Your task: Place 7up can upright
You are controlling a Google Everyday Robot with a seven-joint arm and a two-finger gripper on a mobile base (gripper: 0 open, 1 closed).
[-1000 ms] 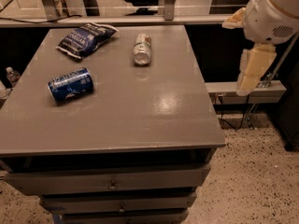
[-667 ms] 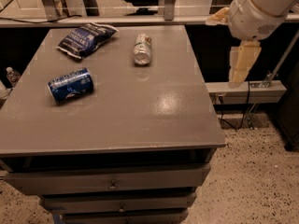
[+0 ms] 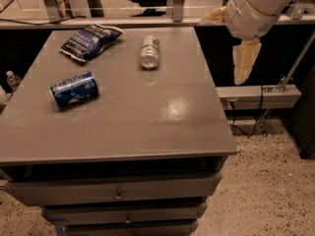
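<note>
The 7up can (image 3: pixel 149 52) lies on its side at the far middle of the grey tabletop (image 3: pixel 147 117), its shiny end facing me. It is silvery-white with green and a little red print. My gripper (image 3: pixel 244 62) hangs from the white arm (image 3: pixel 256 6) at the upper right, beyond the table's right edge and well to the right of the can. It holds nothing that I can see.
A blue can (image 3: pixel 74 89) lies on its side at the left of the table. A dark blue snack bag (image 3: pixel 90 41) lies at the far left. Drawers (image 3: pixel 118 194) front the cabinet below. A speckled floor and a low shelf (image 3: pixel 258 96) are to the right.
My arm and gripper have moved left, closer to the table's right edge. The cans and the bag have not moved.
</note>
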